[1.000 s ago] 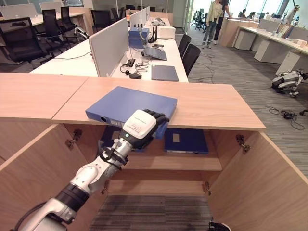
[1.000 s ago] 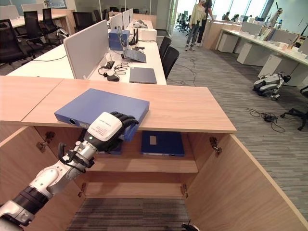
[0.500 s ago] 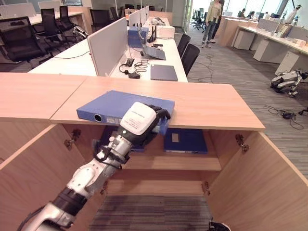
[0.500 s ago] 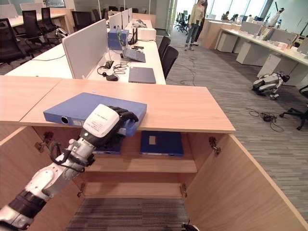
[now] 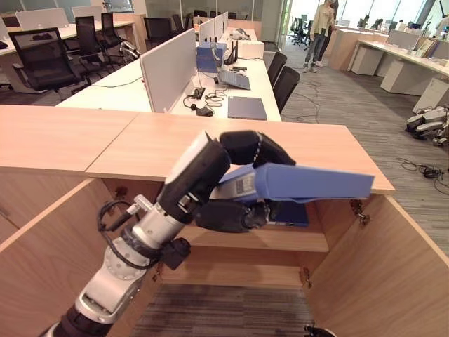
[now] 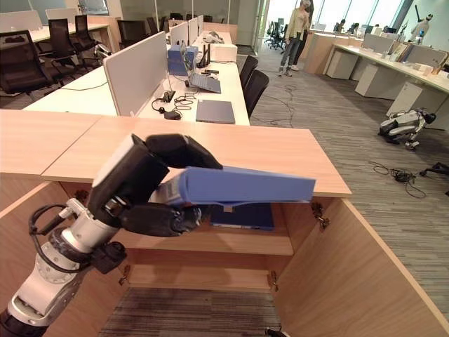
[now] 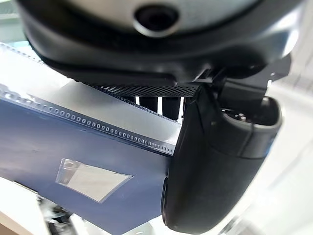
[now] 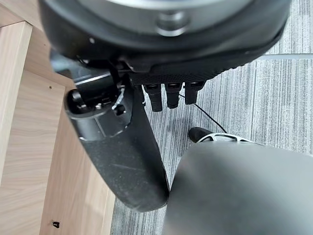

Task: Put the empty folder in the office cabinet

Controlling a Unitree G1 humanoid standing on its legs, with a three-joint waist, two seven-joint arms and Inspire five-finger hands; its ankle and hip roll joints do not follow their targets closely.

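My left hand (image 5: 242, 149) is shut on a blue folder (image 5: 312, 183), fingers over its top and thumb (image 5: 226, 215) under it. The folder hangs flat in the air just in front of the cabinet top's front edge (image 5: 144, 172), its free end pointing right. In the left wrist view the folder's blue cover (image 7: 58, 147) with a clear label pocket lies against the thumb (image 7: 215, 171). The office cabinet stands with both doors swung out. Its inner shelf (image 5: 280, 242) holds another blue folder (image 5: 298, 214). My right hand (image 8: 122, 147) hangs low over the carpet beside a wooden panel, fingers straight.
The cabinet's right door (image 5: 393, 267) and left door (image 5: 42, 246) flank the opening. Behind the cabinet runs a white desk (image 5: 126, 88) with a grey divider (image 5: 168, 67), a laptop (image 5: 247, 107) and cables. A person (image 5: 323, 28) walks far back; a robot dog (image 5: 428, 119) lies right.
The folder has come off the cabinet top and swung right, now held in the air before the opening. My left hand rose and turned with it. The camera shifted slightly.
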